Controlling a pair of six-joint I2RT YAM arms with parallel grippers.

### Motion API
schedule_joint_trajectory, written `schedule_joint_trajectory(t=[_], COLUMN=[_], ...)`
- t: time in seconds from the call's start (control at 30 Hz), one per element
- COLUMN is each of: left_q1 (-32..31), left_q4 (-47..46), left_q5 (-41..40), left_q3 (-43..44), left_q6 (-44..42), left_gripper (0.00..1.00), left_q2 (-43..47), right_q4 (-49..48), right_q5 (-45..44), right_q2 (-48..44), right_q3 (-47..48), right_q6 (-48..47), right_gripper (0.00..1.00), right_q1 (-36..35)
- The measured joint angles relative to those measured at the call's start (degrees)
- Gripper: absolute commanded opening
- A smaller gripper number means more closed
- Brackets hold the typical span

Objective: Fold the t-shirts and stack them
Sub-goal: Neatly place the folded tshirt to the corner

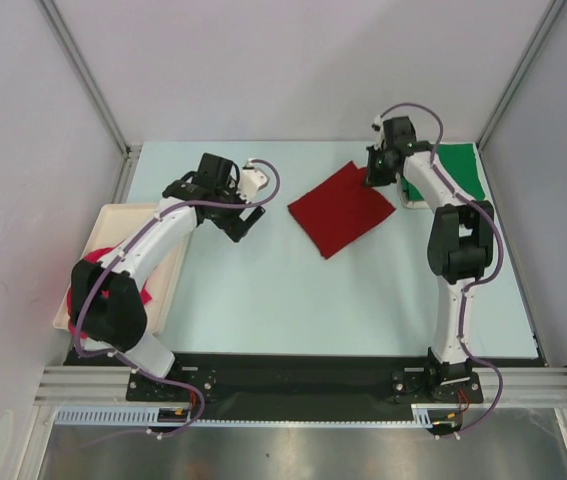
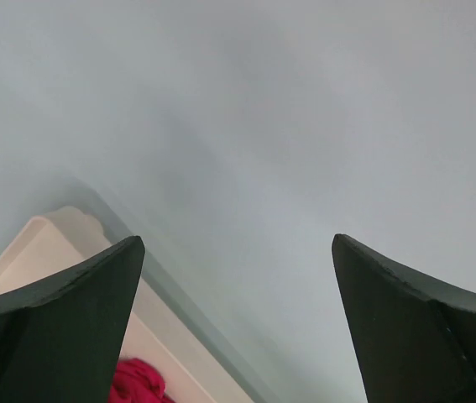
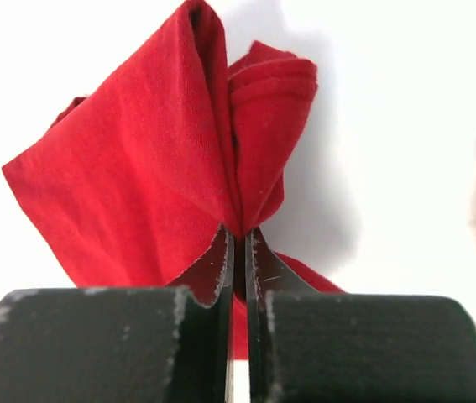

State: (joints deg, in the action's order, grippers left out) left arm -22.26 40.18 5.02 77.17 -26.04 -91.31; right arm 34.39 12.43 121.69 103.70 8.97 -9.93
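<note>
The right jaws pinch the soft, limp dark red t-shirt (image 1: 341,210) partway along its upper-right edge, a sound hold; left jaws gape empty.

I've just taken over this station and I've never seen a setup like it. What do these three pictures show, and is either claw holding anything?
You are looking at two robot arms bolted at the table's near edge, each ending in a two-finger claw. The overhead picture looks down from behind them. The other two come from a camera on each wrist.

On the pale table lies a folded dark red t-shirt. A green t-shirt sits at the far right corner, and a bright pink t-shirt lies in the cream tray on the left.

The right gripper is shut on an edge of the dark red t-shirt, pinching the cloth. The left gripper is open and empty, near the tray.
</note>
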Motion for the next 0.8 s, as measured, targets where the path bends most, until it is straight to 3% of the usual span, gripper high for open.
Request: schedule_joint_trajectory(t=[0.3,0.57,0.8], left_q1=[1.73,1.73,1.77], left_q4=[1.11,1.11,1.11], left_q5=[-3.34,-3.82,-4.35], left_q3=[-0.02,-0.02,-0.02], left_q6=[-0.46,-0.59,-1.01], left_gripper=[1.00,1.00,1.00], left_q2=[1.53,1.51,1.51], right_q4=[15.87,16.11,16.06], right_q5=[-20.74,-31.65,-32.98], right_q2=[9.29,9.38,8.59], right_q3=[31.52,36.30,36.30], right_q6=[-11.72,-20.59,-25.33], right_gripper=[0.00,0.00,0.00], right_q1=[1.84,2.34,3.41])
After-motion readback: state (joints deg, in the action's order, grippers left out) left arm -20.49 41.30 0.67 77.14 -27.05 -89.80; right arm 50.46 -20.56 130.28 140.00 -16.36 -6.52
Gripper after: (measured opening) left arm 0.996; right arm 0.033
